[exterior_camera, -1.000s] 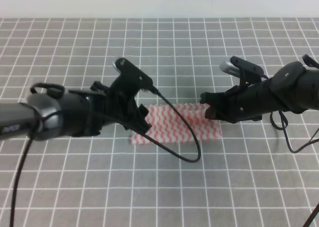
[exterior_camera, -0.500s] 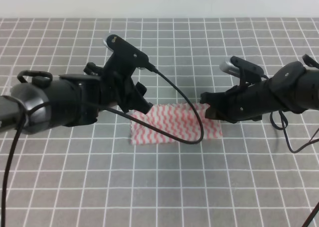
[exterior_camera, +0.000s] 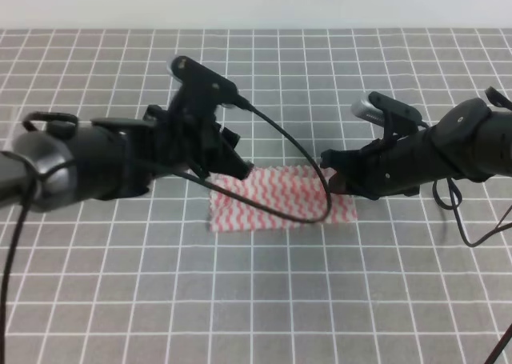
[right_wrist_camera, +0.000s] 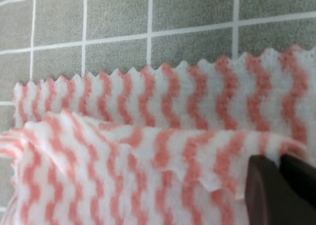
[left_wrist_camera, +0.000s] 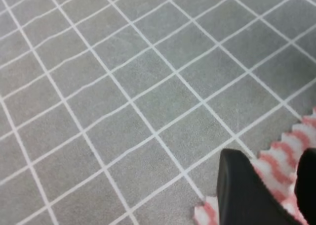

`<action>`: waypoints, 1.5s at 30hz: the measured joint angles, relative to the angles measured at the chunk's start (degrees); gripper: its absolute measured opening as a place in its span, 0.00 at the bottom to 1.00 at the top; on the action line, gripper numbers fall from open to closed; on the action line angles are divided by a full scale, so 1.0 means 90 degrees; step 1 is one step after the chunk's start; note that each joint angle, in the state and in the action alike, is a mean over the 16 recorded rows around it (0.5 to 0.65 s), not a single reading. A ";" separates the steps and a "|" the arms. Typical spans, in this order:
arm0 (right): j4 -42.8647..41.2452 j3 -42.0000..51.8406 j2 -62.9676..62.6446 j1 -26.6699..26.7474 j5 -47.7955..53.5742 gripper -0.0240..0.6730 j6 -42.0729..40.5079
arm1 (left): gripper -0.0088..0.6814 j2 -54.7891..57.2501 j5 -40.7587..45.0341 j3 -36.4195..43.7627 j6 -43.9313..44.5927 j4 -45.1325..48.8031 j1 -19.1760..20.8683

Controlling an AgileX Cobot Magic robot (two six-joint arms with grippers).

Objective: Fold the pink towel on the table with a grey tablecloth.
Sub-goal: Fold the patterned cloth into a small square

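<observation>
Pink towel [exterior_camera: 276,200] near centre of grey gridded table [exterior_camera: 264,300], lying as a wide rectangle, folded over on itself. Wavy pink-and-white stripes, zigzag-cut edges. Left gripper [exterior_camera: 238,169] at upper left corner of towel, black arm reaching in from left edge of overhead view, black cable looping from it across the towel front. In left wrist view, two dark fingertips [left_wrist_camera: 247,190] at bottom right with striped cloth between them, towel corner [left_wrist_camera: 276,170] flat on the grey cloth [left_wrist_camera: 123,86]; fingers open over that corner. Right gripper [exterior_camera: 332,172] at upper right corner of towel, arm coming in from right edge, silver-capped camera mount above it. In right wrist view, top layer of towel [right_wrist_camera: 148,151] lifted and bunched over the flat lower layer, whose zigzag edge runs along the grid squares [right_wrist_camera: 187,17] behind. Dark fingertips [right_wrist_camera: 276,190] at bottom right closed tight with the lifted layer's edge caught between, so clamped on the towel. Only right corner held, on the far long edge of the towel, near edge flat on the table. Left part of towel partly hidden by left arm in overhead view. Grippers well apart, one at each end of the far edge. Pale wall strip along top of overhead view.
</observation>
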 joint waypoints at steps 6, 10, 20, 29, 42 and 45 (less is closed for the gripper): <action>-0.0022 0.0000 -0.0006 -0.0001 0.0081 0.02 -0.0008 | 0.35 0.0041 0.1558 0.0008 -0.1271 0.0872 0.0712; -0.0035 0.0000 -0.0006 -0.0001 0.0132 0.01 -0.0025 | 0.35 0.0092 0.2674 0.0002 -0.2024 0.1621 0.1234; -0.0039 -0.0001 0.0018 0.0002 0.0184 0.01 -0.0101 | 0.40 0.0233 0.4087 -0.0199 -0.1997 0.2826 0.1837; -0.0039 -0.0002 0.0023 0.0003 0.0176 0.01 -0.0147 | 0.52 0.0496 0.4324 -0.0445 -0.0918 0.2867 0.1806; -0.0040 0.0001 -0.0006 -0.0001 0.0183 0.01 -0.0151 | 0.56 0.1019 0.4303 -0.0525 -0.0013 0.2922 0.1807; -0.0040 0.0002 -0.0012 -0.0001 0.0184 0.01 -0.0150 | 0.56 0.1110 0.4223 -0.0530 0.0106 0.2891 0.1806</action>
